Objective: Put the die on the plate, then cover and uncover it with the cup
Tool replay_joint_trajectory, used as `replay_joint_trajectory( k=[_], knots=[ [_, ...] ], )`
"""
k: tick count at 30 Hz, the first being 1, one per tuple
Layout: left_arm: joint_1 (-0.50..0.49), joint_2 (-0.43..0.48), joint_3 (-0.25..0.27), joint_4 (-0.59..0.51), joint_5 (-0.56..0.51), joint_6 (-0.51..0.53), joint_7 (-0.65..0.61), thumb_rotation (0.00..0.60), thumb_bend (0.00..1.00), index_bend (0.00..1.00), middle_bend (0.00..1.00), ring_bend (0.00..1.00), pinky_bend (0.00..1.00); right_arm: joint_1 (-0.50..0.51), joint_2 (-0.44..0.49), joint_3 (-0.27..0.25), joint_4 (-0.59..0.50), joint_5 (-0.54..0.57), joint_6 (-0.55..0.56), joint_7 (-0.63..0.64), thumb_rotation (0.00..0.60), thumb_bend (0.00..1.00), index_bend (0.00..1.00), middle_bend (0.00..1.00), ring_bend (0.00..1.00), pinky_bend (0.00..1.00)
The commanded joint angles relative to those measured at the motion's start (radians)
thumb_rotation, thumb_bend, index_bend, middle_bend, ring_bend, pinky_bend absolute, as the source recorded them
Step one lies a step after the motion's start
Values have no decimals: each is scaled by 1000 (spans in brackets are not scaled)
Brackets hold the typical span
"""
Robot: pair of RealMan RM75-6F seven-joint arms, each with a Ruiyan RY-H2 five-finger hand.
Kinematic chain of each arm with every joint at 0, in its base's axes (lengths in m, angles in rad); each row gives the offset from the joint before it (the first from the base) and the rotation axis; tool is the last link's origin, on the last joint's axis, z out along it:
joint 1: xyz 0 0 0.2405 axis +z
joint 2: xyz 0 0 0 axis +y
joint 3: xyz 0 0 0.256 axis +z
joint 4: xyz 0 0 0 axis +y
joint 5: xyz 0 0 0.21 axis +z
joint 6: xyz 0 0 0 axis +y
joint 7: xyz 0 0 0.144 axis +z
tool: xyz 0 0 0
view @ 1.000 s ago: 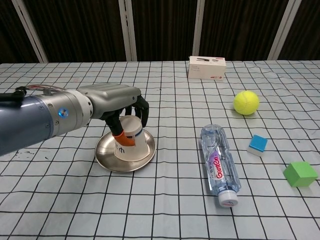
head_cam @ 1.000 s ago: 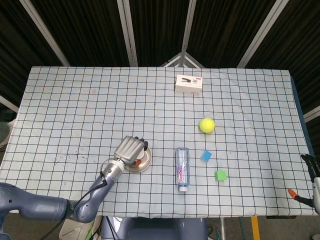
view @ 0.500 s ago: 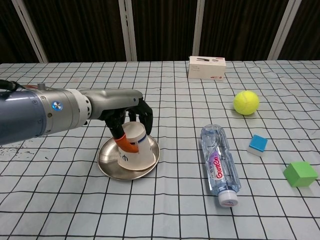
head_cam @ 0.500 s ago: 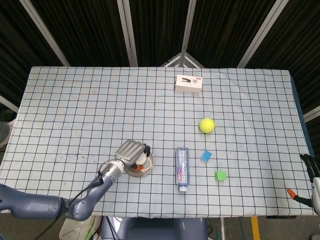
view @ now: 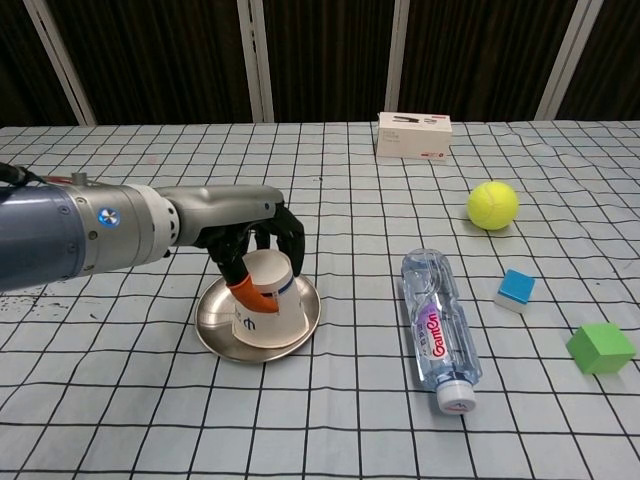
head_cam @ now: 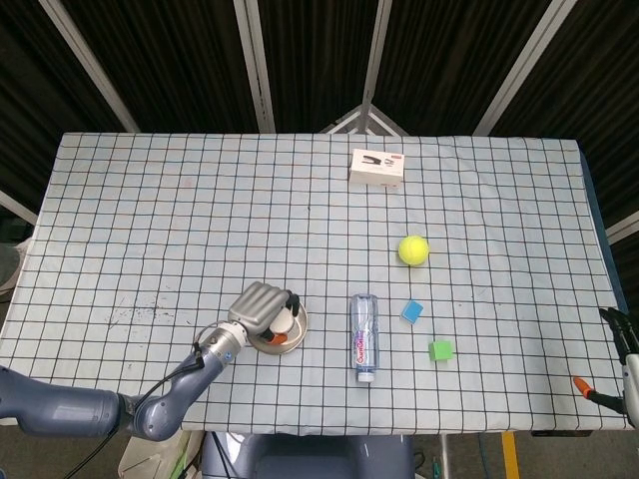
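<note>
Left hand: the grey left hand (view: pixel 252 232) reaches in from the left and grips the upturned white paper cup (view: pixel 264 299) from above, its dark fingers (view: pixel 293 238) curled round the cup's upper part. The head view shows the same hand (head_cam: pixel 262 303) over the plate.
Cup: mouth down, tilted slightly, standing on the round shallow metal plate (view: pixel 213 327); it carries a dark band and a dark print on its side.
Plate: lies on the bench (view: pixel 330 420), which is covered by a pale cloth with a black grid, left of centre and near the front edge.
Die: not visible in either view; whether it sits under the cup cannot be told.
Right hand: only a dark part (head_cam: pixel 620 330) shows at the right edge of the head view, beside an orange-tipped piece; whether its fingers are apart or closed cannot be told.
Bottle: a clear plastic water bottle with a red label (view: pixel 436 328) lies on its side just right of the plate, cap toward the front.
Other items: a yellow-green tennis ball (view: pixel 492 205), a small blue block (view: pixel 515 289) and a green cube (view: pixel 600 348) lie to the right, apart from one another; a white flat box (view: pixel 414 134) stands near the far edge.
</note>
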Motion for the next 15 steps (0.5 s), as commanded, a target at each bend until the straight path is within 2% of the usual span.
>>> replay_joint_trajectory(
  k=[1,5,11,15],
  knots=[
    [-9,6,0,-6,-14,-1,-2,600,426,590,471,431,505,0,0,-1,1,0,0,0,600,127,130,137,95,20],
    [-18,6,6,2,-9,28,21,600,426,591,472,432,510,-1,0,-1,0,-2,1,2,600,127,130,137,96,20],
    [-34,-27,50,50,10,132,139,600,428,594,472,437,513,-1,1,-1,0,-2,0,4,600,127,130,137,96,20],
    [-31,-52,68,85,44,173,172,600,431,597,474,441,513,-1,1,-2,0,-1,-1,3,600,127,130,137,96,20]
  ],
)
